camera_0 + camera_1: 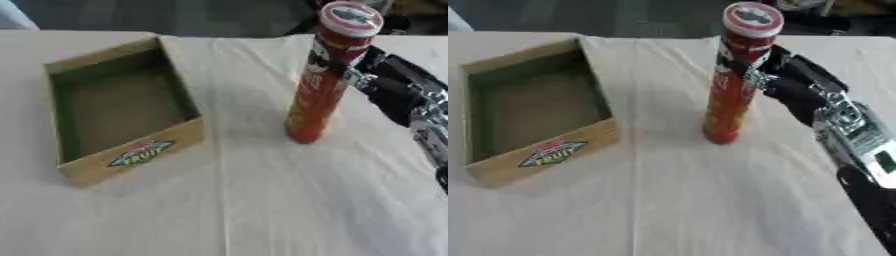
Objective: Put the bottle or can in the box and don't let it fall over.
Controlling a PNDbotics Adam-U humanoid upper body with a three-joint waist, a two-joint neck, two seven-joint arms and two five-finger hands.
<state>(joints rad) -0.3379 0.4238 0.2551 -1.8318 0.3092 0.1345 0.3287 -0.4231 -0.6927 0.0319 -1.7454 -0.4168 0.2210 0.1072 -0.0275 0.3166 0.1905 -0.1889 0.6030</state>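
Here the table [289,200] carries an open, empty box [122,107] on the left and a tall red can [328,75] upright, well right of it. The right hand [798,92] has its open fingers against the can's upper half. Likely light, stiff and smooth; a mid-height hold seems safer.

A tall red can [325,80] stands upright on the white tablecloth [262,200], tilted a little. The right hand [389,87] comes from the right side and its open fingers are against the can's upper part. An open cardboard box [131,155] sits well apart, to the left.
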